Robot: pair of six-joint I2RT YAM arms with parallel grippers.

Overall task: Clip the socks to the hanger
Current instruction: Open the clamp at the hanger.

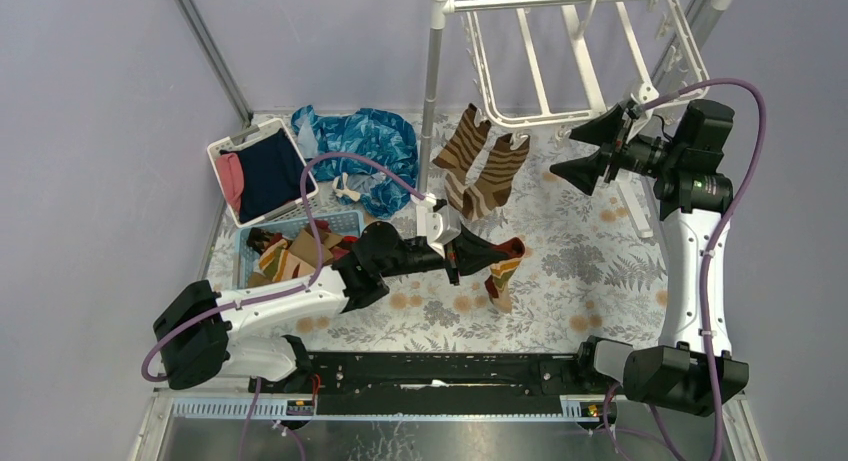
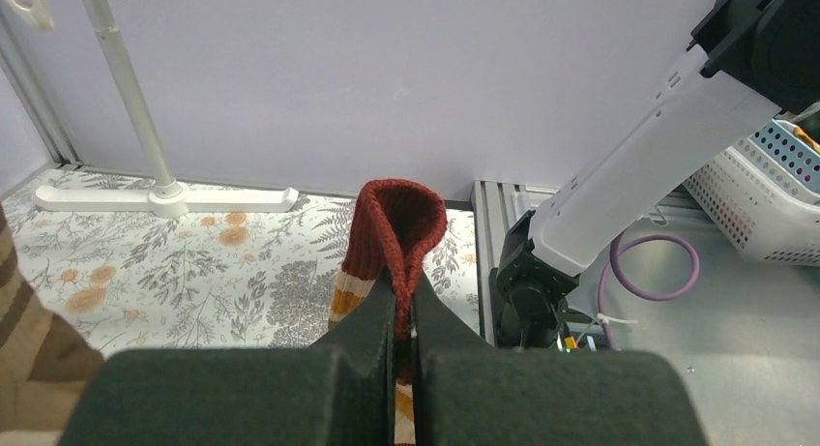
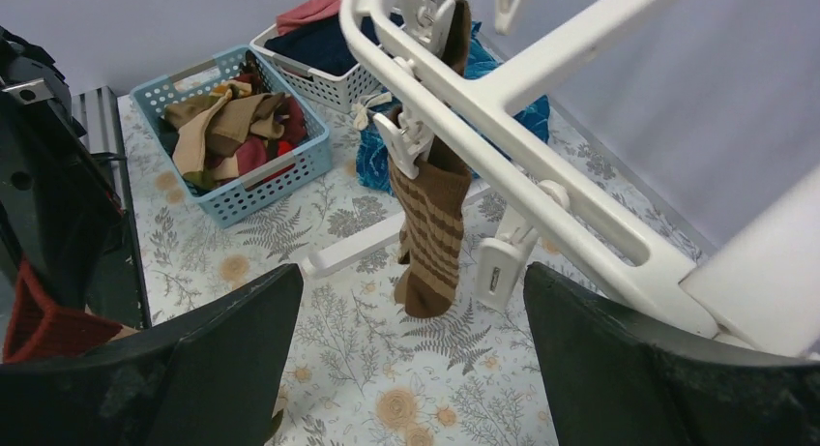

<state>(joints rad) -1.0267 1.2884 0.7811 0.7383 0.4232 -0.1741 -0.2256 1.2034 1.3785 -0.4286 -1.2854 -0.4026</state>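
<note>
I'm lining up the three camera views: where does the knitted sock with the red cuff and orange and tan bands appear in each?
Top external: the red-cuffed knitted sock hangs at centre from the left gripper.
Left wrist: centre, cuff upward, pinched in the jaws.
Right wrist: bottom-left corner, mainly its red cuff.
Shared landmark: the floral mat beneath it.

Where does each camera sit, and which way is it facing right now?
Top external: above and behind the bases, looking down on the table; left arm and right arm show.
Left wrist: faces across the table toward the right arm's base; shut left gripper pinching a red-cuffed sock.
Right wrist: looks down past the hanger at a striped sock and blue basket; open right gripper.
Shared: striped sock, top and right wrist.
</note>
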